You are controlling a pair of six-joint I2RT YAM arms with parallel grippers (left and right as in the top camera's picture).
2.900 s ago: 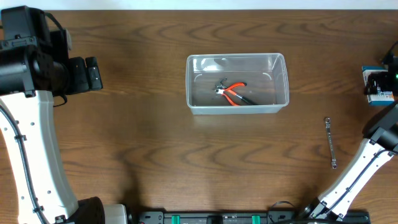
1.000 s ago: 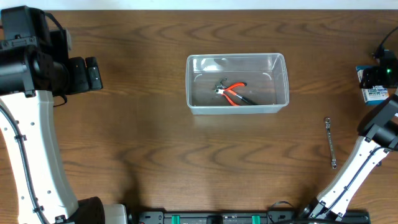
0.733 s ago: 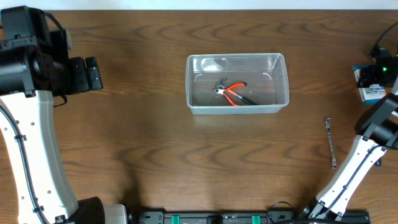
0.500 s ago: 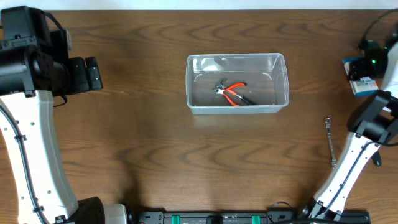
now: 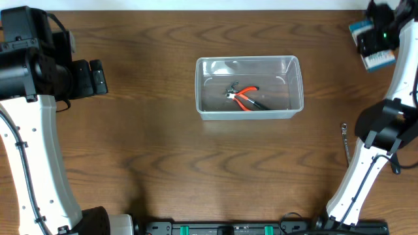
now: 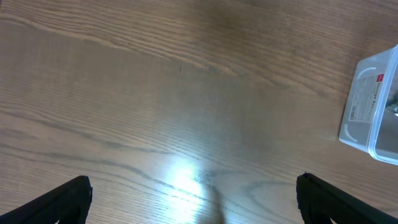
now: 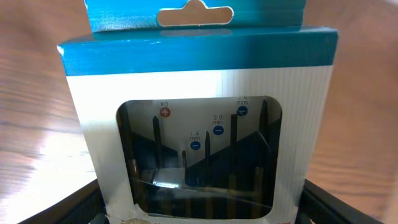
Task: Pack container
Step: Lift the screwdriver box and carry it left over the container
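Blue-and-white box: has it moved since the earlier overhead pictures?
Yes. The blue-and-white box has shifted up-frame and left, from level with the container to above its top rim.

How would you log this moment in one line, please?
right hand: holding box | left hand: open | bin: pliers inside | wrench: on table

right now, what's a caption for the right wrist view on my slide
Right gripper holding a blue-and-white box of precision screwdrivers above the wooden table

Right hand (image 5: 380, 32) high, clamped on box (image 7: 199, 74); left hand (image 6: 194, 198) (fingers apart) hovers.
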